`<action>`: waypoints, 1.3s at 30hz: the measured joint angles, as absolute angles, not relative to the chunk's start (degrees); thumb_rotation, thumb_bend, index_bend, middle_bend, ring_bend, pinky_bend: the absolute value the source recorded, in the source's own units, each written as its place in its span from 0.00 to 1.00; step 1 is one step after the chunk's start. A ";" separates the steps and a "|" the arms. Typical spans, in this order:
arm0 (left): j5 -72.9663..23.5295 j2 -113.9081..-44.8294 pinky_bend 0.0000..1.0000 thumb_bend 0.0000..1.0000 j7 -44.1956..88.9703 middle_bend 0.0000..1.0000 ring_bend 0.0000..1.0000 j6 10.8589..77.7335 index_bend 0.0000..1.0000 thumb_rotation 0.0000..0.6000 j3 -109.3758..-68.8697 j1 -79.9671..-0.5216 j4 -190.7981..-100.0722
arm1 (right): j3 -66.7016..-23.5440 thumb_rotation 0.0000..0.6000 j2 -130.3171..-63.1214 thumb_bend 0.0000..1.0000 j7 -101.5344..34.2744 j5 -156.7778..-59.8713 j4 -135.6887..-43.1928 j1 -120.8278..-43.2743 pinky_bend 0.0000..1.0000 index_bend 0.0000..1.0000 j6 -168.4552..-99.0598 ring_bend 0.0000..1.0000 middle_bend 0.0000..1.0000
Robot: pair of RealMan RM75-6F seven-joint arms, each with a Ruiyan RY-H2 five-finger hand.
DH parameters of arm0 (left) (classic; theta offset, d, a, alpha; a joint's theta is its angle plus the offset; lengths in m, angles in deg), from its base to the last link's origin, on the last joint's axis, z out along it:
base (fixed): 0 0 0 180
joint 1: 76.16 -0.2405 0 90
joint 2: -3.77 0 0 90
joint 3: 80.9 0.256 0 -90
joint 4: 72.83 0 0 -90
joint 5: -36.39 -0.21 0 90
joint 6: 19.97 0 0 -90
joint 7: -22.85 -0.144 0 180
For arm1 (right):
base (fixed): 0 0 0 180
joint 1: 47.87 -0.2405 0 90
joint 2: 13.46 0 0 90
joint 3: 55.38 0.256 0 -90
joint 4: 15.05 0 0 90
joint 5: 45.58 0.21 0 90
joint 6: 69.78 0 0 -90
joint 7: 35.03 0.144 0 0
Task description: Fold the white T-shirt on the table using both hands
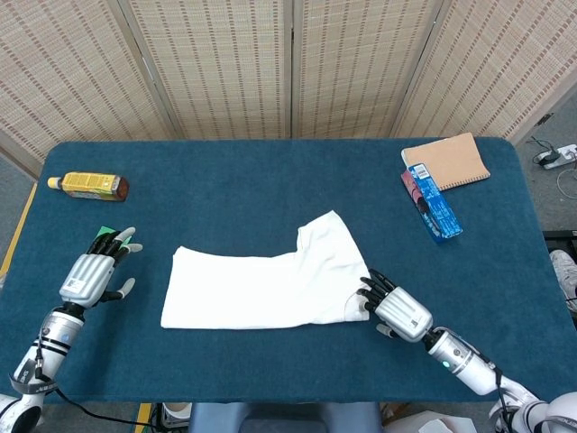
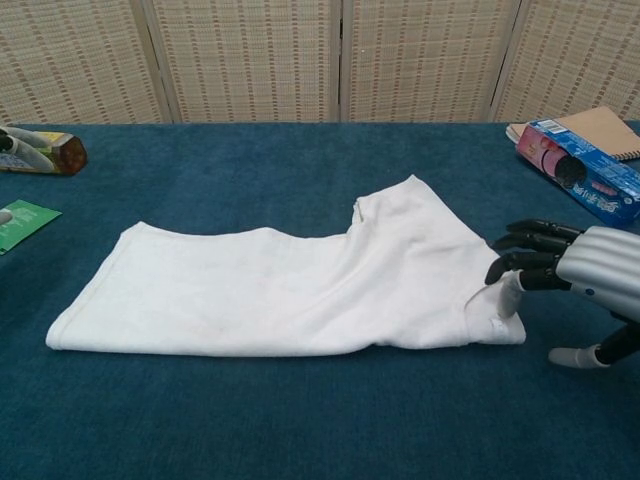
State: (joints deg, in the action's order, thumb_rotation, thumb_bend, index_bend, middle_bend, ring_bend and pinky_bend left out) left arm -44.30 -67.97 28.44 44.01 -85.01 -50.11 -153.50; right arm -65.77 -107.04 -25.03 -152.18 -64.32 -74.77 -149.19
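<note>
The white T-shirt (image 1: 270,284) lies folded into a long band on the blue table (image 1: 252,194), with one sleeve flap sticking out toward the back. In the chest view the T-shirt (image 2: 290,290) has its collar end at the right. My right hand (image 1: 397,311) rests low at that end with fingers spread, and its fingertips (image 2: 510,290) touch the shirt's edge without gripping it. My left hand (image 1: 90,273) hovers off the shirt's left end, fingers apart and empty. In the chest view only the left hand's fingertips (image 2: 22,142) show at the left border.
A yellow bottle (image 1: 87,186) lies at the back left. A green card (image 2: 22,222) lies on the table by my left hand. A brown notebook (image 1: 446,162) and a blue box (image 1: 433,200) sit at the back right. Wicker screens stand behind the table.
</note>
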 measured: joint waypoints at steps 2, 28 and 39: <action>-44.19 -67.97 0.01 0.38 28.55 0.05 0.00 44.01 0.27 1.00 -85.09 -50.12 -153.53 | -65.68 1.00 -107.82 0.15 -24.80 -152.28 -63.50 -74.73 0.03 0.40 -149.51 0.10 0.24; -44.02 -67.95 0.00 0.38 30.18 0.05 0.00 43.48 0.26 1.00 -85.13 -50.23 -152.98 | -64.96 1.00 -113.06 0.36 -22.32 -151.46 -56.34 -75.48 0.04 0.56 -149.89 0.18 0.34; -44.08 -67.66 0.00 0.38 30.51 0.05 0.00 43.25 0.23 1.00 -84.98 -50.29 -153.10 | -65.14 1.00 -111.45 0.45 -21.31 -151.44 -57.88 -75.02 0.05 0.62 -152.17 0.20 0.38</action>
State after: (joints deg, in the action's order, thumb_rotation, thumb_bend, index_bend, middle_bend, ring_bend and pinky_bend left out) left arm -44.08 -67.66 30.51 43.25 -84.98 -50.29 -153.10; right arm -65.14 -111.45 -21.31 -151.44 -57.88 -75.02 -152.17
